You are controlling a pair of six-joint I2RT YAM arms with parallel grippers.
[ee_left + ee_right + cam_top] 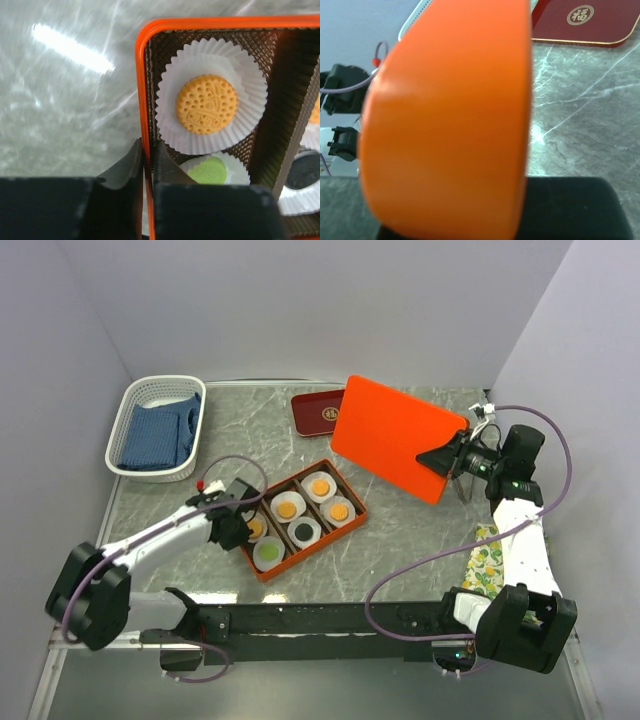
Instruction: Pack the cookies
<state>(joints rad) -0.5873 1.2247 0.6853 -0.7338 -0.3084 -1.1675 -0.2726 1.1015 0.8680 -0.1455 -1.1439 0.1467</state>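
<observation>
All six cookies (287, 508) are seated in paper cups (167, 95) inside the orange box (210, 22) (four orange, one green, one black), so filling is judged done and lidding is the step in hand. The box's rim at its 9 o'clock side is pinched tight between the fingers of the left gripper (148, 160), and the orange lid (395, 435) is held tilted at the box's 2 o'clock by the right gripper (455, 458), jaws clamped on its edge. Next, the lid needs to be levelled, carried toward 8 o'clock over the box, squared to the rim and pressed down while the box is braced.
</observation>
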